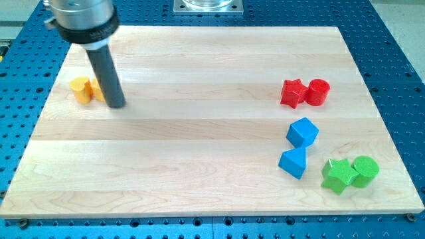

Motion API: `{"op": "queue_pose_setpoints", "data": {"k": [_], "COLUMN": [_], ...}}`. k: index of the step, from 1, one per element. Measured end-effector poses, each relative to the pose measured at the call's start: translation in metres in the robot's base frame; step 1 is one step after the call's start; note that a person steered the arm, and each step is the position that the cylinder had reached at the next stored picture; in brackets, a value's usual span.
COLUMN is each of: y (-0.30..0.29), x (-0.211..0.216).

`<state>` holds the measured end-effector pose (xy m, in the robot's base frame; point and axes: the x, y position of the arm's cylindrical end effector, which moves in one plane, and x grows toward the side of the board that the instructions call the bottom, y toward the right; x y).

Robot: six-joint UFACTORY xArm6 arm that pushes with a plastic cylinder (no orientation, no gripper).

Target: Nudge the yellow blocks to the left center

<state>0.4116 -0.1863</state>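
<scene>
Two yellow blocks lie close together near the board's left edge, above mid-height. The left one (81, 89) looks like a rounded block. The other yellow block (97, 91) is mostly hidden behind my rod, so its shape cannot be made out. My tip (117, 104) rests on the board just right of and slightly below the yellow blocks, at or very near the hidden one.
The wooden board (199, 166) lies on a blue perforated table. At the right: a red star (293, 93) touching a red cylinder (318, 91), a blue cube (303, 132) above a blue triangular block (293, 162), a green star (339, 175) beside a green cylinder (364, 170).
</scene>
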Motion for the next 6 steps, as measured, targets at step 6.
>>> {"op": "queue_pose_setpoints", "data": {"k": [6], "y": [-0.003], "x": [-0.005]}}
